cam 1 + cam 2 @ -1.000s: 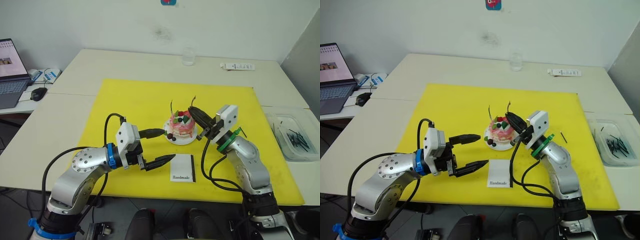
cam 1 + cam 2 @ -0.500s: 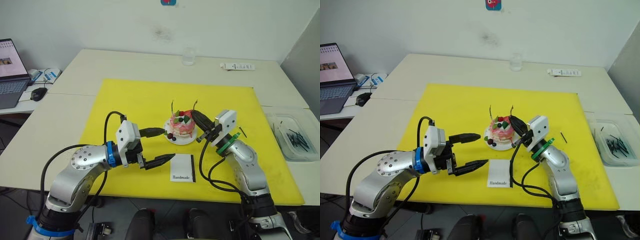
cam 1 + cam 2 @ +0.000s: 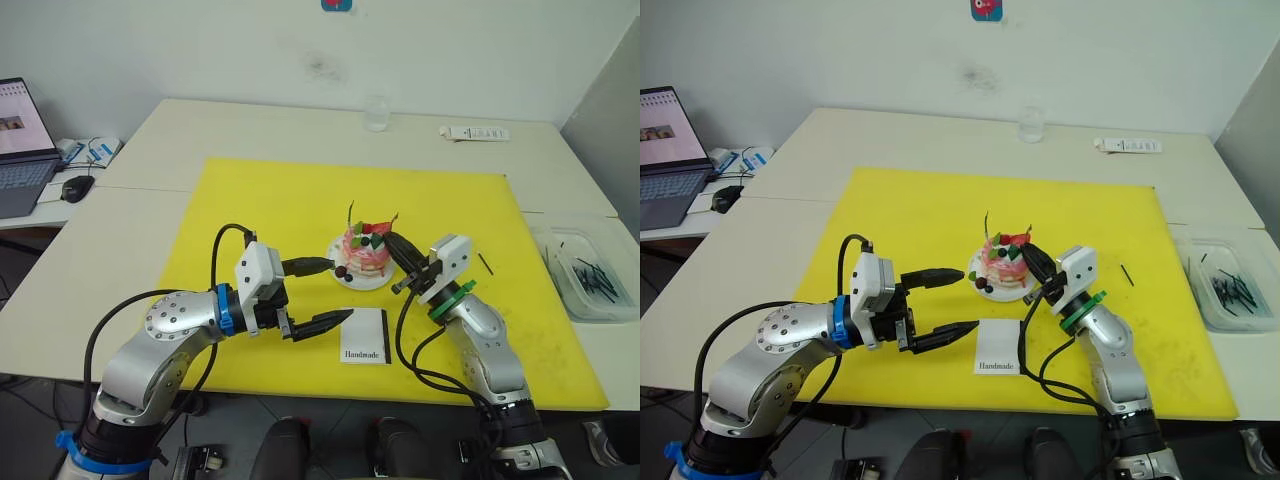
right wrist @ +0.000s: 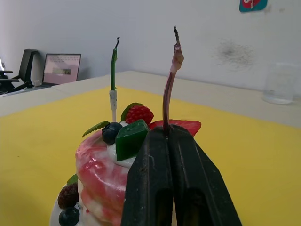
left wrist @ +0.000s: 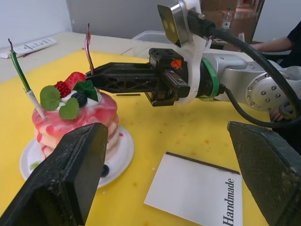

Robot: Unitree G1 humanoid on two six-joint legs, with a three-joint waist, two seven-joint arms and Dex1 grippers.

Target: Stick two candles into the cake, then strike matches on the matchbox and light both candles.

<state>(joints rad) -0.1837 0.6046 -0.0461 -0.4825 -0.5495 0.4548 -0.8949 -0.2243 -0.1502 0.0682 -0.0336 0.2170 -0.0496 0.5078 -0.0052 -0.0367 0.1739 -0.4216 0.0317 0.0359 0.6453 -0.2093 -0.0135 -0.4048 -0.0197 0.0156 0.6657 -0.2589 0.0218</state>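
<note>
Purple candle (image 4: 170, 80) is standing upright in our right pincer (image 3: 397, 252), which is clamped on its base beside the cake (image 3: 364, 252). Our left pincer (image 3: 325, 293), fingers apart, is hovering just beside the matchbox (image 3: 363, 336).

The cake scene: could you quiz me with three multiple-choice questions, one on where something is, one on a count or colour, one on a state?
1. Where is the matchbox?
A. on the yellow mat
B. in the plastic tray
C. on the laptop

2. How many candles stand in the cake?
A. none
B. one
C. two

3. How is the right tool?
A. wide open
B. shut on the purple candle
C. holding the matchbox

Answers: 1 A, it lies on the mat before the cake. 2 C, the green candle and the purple one rise from the top. 3 B, its fingers pinch that candle's base.
</note>
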